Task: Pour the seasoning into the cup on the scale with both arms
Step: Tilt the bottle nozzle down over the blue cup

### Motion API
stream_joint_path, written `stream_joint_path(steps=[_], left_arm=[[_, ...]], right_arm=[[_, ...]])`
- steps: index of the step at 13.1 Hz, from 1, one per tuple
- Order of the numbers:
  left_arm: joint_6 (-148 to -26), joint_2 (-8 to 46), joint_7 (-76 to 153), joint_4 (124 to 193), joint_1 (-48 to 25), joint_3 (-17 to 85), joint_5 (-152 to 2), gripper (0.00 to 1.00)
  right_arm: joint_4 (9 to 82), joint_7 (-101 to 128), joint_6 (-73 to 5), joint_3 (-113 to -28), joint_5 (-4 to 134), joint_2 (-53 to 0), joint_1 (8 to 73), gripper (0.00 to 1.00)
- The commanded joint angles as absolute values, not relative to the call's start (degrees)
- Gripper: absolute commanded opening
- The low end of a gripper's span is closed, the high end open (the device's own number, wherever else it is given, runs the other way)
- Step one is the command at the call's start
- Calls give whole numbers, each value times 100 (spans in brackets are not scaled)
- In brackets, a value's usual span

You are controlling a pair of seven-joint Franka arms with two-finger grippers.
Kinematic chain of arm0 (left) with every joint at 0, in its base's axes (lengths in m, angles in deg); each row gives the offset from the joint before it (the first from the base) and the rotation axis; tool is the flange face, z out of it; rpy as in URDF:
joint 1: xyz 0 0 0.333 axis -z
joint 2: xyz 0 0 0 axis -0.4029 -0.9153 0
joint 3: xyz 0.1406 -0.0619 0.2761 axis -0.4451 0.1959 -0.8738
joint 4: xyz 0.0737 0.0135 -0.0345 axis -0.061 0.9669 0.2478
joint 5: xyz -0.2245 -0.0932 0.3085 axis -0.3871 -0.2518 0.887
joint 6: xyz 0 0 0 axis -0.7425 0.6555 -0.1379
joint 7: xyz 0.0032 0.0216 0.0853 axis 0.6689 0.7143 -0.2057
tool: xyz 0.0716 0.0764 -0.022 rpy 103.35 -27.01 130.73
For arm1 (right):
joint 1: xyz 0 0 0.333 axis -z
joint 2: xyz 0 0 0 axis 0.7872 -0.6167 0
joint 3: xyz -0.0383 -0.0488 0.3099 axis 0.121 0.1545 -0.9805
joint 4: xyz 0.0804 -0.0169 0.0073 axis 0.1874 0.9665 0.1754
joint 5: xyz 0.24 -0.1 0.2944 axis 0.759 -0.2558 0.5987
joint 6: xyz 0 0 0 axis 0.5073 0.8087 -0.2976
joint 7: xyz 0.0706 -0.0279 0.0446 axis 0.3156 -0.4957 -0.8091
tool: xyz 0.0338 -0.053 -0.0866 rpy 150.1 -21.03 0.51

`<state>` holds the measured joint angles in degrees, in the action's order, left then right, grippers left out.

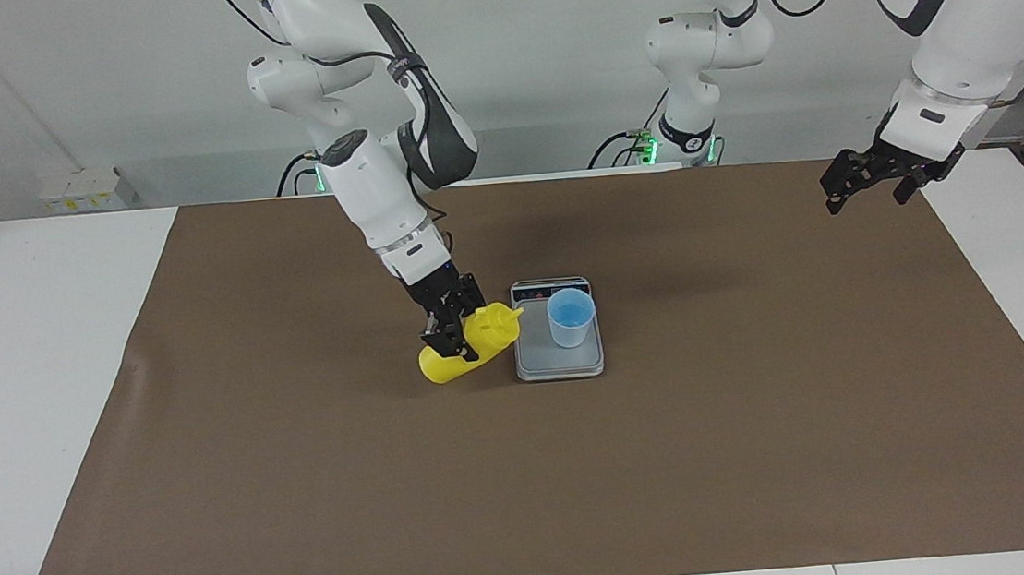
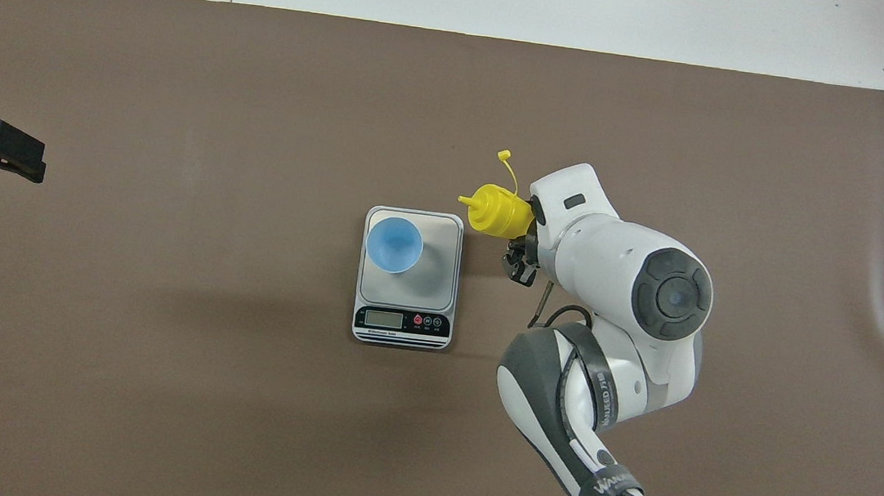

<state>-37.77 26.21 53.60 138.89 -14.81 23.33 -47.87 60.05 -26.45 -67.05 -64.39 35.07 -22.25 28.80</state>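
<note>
Facing view: our right gripper [image 1: 453, 328] had its fingers clamped on the tilted bright yellow plastic squeeze bottle [image 1: 469, 348] beside the flat silver-grey scale [image 1: 559, 357]. The light blue plastic cup [image 1: 570, 317] stood on it, unfilled. Our left gripper [image 1: 864, 174] waited, fingers spread, over the desk's edge.

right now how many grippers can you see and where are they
2. The right gripper is shut on the yellow bottle, tilted beside the scale. The left gripper waits open in the air over the left arm's end of the table. None seems hidden.
</note>
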Motion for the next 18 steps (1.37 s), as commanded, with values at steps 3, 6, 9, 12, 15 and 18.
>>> stream_joint_path(steps=[3,6,9,12,15,18], left_arm=[[-3884,2786,5372,14079,-1470,2300,-4861,100],[-3884,2786,5372,14079,-1470,2300,-4861,100],[-3884,2786,5372,14079,-1470,2300,-4861,100],[-3884,2786,5372,14079,-1471,2300,-4861,100],[-3884,2786,5372,14079,-1470,2300,-4861,100],[-3884,2786,5372,14079,-1479,2300,-4861,100]], right_arm=[[5738,-1264,-5892,-6458,2341,-2090,2566,21],[5580,-271,-5471,-6493,1331,-2107,2337,21],[5281,-31,-4776,-6493,794,-2108,2099,21],[5263,83,-4573,-6493,205,-2099,2029,21],[5342,819,-4572,-6511,-1261,-2116,1897,21],[5359,945,-4555,-6511,-1719,-2178,1633,21]])
